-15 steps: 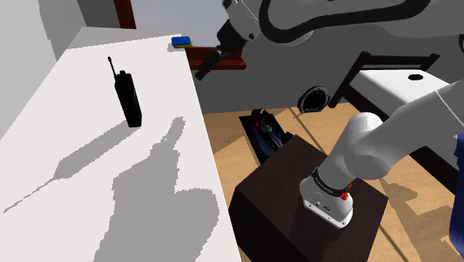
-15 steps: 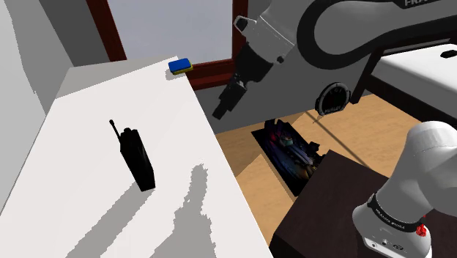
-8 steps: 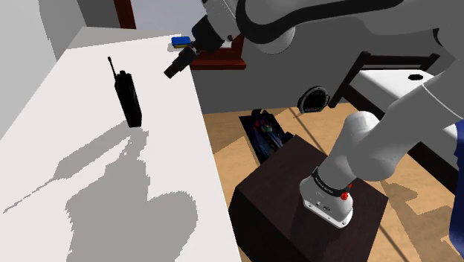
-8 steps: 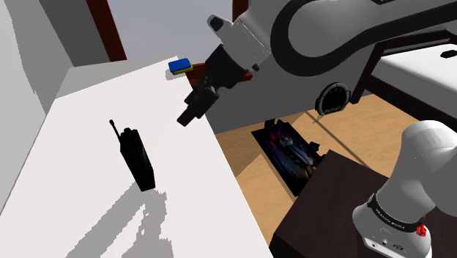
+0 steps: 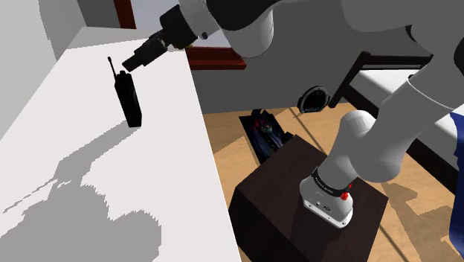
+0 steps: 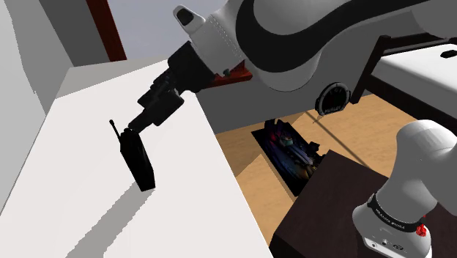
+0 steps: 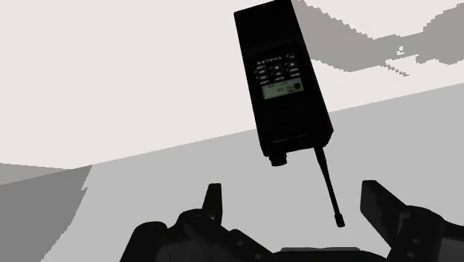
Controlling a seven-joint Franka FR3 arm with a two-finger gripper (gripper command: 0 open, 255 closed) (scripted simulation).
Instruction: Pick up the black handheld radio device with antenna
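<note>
The black handheld radio stands upright on the white table, its thin antenna pointing up. In the second exterior view the radio is near the middle of the table. My gripper hovers just above the radio's top, slanting down from the shoulder view's right, and in the second exterior view the gripper almost reaches the radio's top edge. In the wrist view the radio shows its keypad and small screen. The gripper is open, and the antenna tip lies between the fingers without touching them.
The table's long edge drops to a wooden floor, where a dark open case lies. My dark stand is at the lower right, a bed beyond it. A grey wall borders the table's left side.
The arm swung from beyond the table's edge to the left over the table, ending just above the radio. The blue and yellow block at the far corner is now behind the arm.
</note>
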